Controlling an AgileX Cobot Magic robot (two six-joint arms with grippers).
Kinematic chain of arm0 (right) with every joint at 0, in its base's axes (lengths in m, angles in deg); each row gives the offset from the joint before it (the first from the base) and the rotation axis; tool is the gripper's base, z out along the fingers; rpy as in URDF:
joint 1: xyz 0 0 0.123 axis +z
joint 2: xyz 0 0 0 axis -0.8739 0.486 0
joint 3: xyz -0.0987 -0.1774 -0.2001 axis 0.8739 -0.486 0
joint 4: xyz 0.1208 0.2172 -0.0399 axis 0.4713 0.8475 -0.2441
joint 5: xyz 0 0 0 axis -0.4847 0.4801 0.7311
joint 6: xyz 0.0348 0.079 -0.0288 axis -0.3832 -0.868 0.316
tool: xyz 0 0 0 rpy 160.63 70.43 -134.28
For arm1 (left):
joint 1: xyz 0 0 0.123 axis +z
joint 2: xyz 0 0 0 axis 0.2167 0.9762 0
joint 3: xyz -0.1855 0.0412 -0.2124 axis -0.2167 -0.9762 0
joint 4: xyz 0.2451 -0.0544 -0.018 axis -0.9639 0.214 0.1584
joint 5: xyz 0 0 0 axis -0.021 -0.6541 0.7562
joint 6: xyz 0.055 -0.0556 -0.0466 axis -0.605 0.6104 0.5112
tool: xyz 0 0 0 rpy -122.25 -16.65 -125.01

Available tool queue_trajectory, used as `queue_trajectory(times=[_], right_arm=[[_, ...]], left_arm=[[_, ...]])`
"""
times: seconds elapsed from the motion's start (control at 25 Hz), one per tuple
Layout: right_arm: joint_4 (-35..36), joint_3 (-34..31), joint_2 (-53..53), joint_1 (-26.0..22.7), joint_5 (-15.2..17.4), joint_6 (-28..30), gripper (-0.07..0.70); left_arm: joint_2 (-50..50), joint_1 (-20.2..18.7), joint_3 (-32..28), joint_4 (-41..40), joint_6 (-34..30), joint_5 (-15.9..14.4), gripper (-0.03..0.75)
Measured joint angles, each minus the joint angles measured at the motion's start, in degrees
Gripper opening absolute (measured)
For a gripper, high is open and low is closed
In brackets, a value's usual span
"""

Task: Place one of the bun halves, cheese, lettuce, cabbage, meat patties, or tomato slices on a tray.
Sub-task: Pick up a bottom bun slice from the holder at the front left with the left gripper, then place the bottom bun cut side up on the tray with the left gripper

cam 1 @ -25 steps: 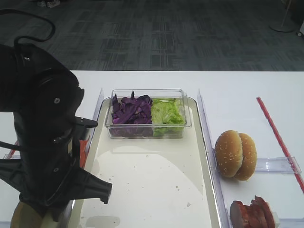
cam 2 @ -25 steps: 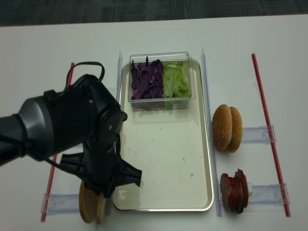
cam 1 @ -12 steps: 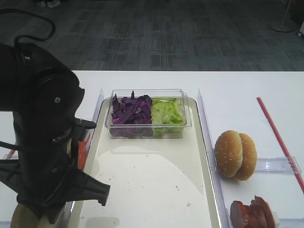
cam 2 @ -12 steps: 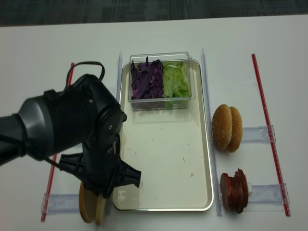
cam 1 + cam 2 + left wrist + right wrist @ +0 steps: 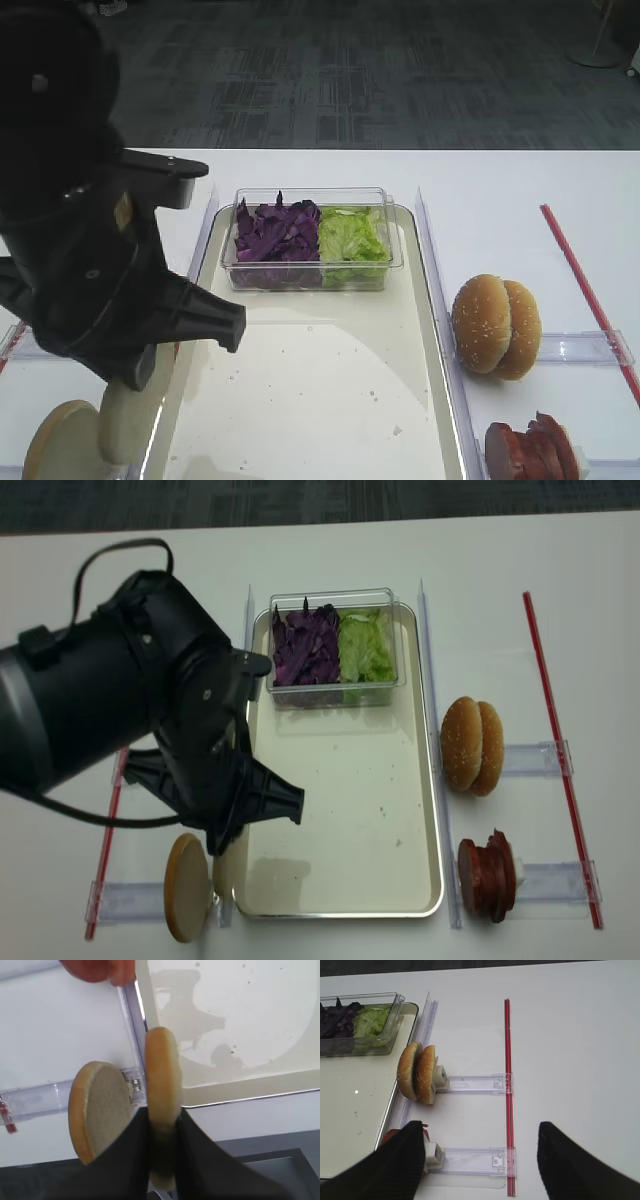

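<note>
Bun half (image 5: 161, 1105) edge-on between fingers (image 5: 132, 1160)

White desk (image 5: 560, 590). Tray (image 5: 345, 900) lies lengthwise at centre. At 3 o'clock of it, clear holders carry sesame buns (image 5: 472, 746) and meat patties (image 5: 487, 876). Red strips (image 5: 557, 750) run along both outer sides. At 8 o'clock, a bun half (image 5: 186, 887) stands on edge in its holder.

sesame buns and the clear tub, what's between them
Only the tray's raised right rim and a clear plastic strip separate the sesame buns from the clear tub, per the overhead view.
</note>
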Motion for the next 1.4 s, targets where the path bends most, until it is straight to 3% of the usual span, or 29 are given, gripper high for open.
queue_trajectory(times=[0.16, 0.32, 0.64, 1.0, 1.24, 1.4], right_arm=[[0.0, 0.0, 0.0, 0.0, 0.0, 0.0, 0.505], [0.0, 0.0, 0.0, 0.0, 0.0, 0.0, 0.505], [0.0, 0.0, 0.0, 0.0, 0.0, 0.0, 0.505], [0.0, 0.0, 0.0, 0.0, 0.1, 0.0, 0.505], [0.0, 0.0, 0.0, 0.0, 0.1, 0.0, 0.505], [0.0, 0.0, 0.0, 0.0, 0.1, 0.0, 0.505]], left_arm=[[-3.7, 0.0, 0.1, -0.1, -2.4, 0.0, 0.089], [-5.1, 0.0, 0.1, 0.5, -3.2, 2.4, 0.089], [-5.5, 5.5, 0.1, 8.3, -10.5, 6.9, 0.087], [-6.7, 11.5, -6.8, 23.7, -22.2, 16.4, 0.087], [-6.7, 17.6, -11.4, 40.9, -38.4, 19.5, 0.087], [-7.0, 21.3, -15.6, 57.3, -53.2, 20.8, 0.087]])
